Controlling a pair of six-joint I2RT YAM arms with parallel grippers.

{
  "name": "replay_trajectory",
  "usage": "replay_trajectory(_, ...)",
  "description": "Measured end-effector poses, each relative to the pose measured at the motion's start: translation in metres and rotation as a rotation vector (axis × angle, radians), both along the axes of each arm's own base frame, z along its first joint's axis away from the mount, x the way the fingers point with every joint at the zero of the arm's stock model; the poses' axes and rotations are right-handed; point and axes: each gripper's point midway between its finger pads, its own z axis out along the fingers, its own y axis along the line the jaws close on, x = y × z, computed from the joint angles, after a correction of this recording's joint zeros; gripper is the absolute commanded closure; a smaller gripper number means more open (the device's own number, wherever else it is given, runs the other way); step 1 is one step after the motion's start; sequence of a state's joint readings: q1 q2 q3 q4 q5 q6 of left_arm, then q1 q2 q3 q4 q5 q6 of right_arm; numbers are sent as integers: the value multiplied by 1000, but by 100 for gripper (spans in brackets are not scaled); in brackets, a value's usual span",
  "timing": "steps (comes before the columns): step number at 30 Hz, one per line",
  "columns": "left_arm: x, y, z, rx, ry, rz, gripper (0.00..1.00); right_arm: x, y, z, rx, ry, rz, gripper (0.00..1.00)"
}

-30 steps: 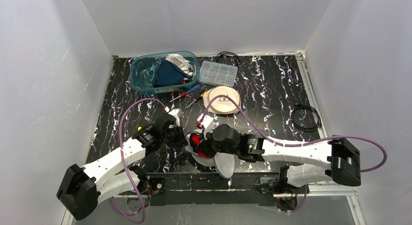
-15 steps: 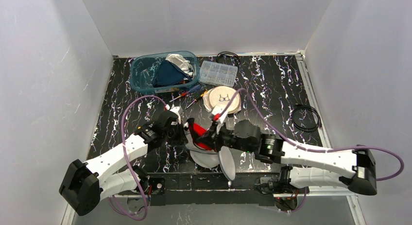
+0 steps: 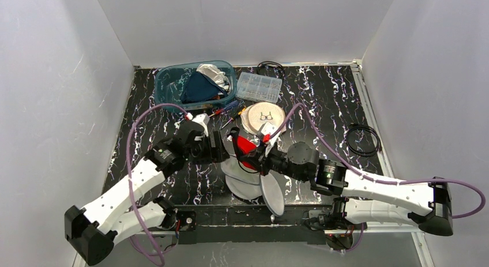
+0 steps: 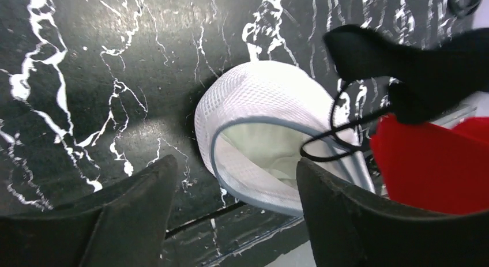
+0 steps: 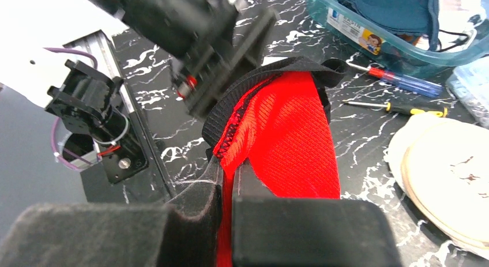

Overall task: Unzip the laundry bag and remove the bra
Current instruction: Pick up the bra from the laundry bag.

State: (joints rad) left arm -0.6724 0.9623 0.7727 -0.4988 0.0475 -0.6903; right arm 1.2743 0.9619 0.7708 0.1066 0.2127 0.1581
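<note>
Left gripper (image 4: 230, 177) newly open, perhaps empty.

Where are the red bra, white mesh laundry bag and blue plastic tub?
red bra (image 5: 288, 134), right wrist view: red fabric.
white mesh laundry bag (image 4: 254, 97), left wrist view: mesh wall.
blue plastic tub (image 3: 166, 85), top view: left end.

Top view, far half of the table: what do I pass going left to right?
Teal bin holding clothes → clear compartment box → coiled black cable near the right edge.
</note>
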Motion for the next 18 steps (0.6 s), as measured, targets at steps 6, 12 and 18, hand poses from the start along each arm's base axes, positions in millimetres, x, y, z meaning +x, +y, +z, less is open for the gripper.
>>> replay_trajectory(6,3,20,66,-7,-89,98,6,3,-16,8,-58,-65,-11,99)
replay_trajectory(12,2,19,128,-136,-124,182,3,4,-25,17,-116,-139,3,99)
replay_trajectory(18,-1,-28,168,-391,-60,96,1,5,-30,10,-202,-185,24,99)
